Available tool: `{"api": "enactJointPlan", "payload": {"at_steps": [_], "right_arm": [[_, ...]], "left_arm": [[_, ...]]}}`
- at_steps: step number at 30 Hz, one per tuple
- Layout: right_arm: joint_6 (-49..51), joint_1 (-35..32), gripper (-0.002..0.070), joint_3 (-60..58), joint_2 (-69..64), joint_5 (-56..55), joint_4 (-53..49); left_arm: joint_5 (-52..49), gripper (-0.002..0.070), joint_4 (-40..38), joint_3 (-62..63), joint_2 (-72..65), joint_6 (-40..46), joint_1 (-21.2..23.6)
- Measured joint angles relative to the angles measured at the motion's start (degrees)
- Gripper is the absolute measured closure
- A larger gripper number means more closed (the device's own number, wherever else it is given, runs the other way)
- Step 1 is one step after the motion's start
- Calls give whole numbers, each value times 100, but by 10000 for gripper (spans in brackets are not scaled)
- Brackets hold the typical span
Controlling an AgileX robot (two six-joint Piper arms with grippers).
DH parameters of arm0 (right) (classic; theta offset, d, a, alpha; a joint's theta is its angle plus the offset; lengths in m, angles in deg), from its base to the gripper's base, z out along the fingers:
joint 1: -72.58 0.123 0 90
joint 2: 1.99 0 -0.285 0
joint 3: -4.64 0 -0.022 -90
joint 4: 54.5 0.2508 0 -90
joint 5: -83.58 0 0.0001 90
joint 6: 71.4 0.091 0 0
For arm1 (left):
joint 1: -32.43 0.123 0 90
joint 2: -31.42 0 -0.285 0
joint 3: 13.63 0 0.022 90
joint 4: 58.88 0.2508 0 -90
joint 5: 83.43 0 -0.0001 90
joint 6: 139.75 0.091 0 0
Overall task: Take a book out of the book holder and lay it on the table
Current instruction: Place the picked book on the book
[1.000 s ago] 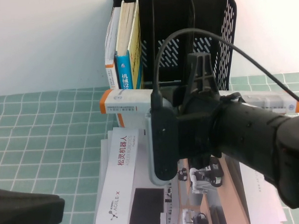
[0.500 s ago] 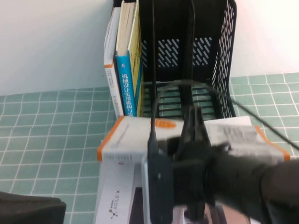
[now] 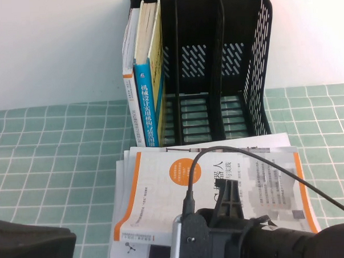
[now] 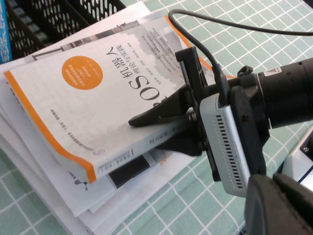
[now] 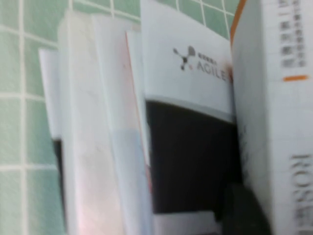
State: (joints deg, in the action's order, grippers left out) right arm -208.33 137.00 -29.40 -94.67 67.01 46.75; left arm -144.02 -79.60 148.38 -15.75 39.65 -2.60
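Lying flat atop stacked booklets (image 3: 120,182) on desk (image 3: 53,151): white-orange book (image 3: 214,184), long axis left-right, cover up, being released by right pincer (image 4: 146,128). "AGILE" legible beneath. Left pincer (image 3: 29,249) near-left, shut, empty.

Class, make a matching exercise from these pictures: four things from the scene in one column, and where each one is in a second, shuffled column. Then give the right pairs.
Things
1. orange-edged book
2. blue book
3. right gripper
4. left gripper

Places
A. upright in the book holder's leftmost slot
B. low at the high view's left corner
C. flat on the paper stack
D. opening around the flat book's edge

Pairs: 1-C, 2-A, 3-D, 4-B
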Motion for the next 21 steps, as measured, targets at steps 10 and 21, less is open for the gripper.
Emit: {"api": "enactJointPlan", "payload": {"at_steps": [10,21], "right_arm": [[1493,4,206,-30,0,656,-35],[1618,4,220,-624,252,1207,-100]], "left_arm": [[-165,678,0,0,0,0,0],[-608,678,0,0,0,0,0]]}}
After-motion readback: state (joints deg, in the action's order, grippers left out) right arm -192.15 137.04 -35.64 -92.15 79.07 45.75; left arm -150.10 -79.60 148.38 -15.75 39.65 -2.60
